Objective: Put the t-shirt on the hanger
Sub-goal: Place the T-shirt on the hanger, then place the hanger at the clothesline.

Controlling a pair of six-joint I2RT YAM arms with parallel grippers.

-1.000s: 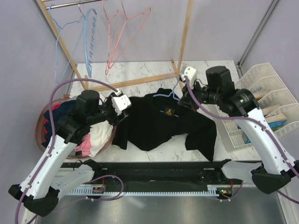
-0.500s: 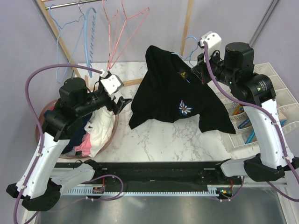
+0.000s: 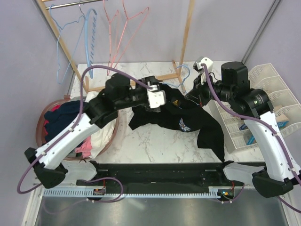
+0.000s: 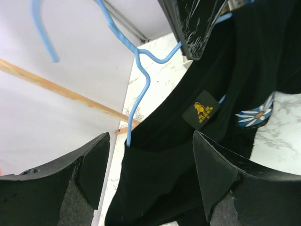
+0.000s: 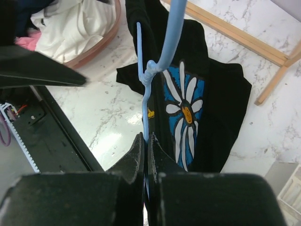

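The black t-shirt hangs on the light-blue wire hanger, its lower part draped on the marble table. My right gripper is shut on the hanger's wire just below the twisted neck; in the right wrist view my gripper looks down on the shirt's white-and-blue flower print. My left gripper is open at the shirt's left shoulder. In the left wrist view my gripper has black cloth between its spread fingers, with the hanger hook and yellow emblem beyond.
A wooden rack stands at the back with light-blue, wavy blue and pink hangers. A round basket of clothes sits at the left. A white slotted organizer stands at the right.
My right gripper has raised the hanger and shirt, then lowered them part of the way. My left arm has swung right from beside the basket to the shirt's left shoulder.
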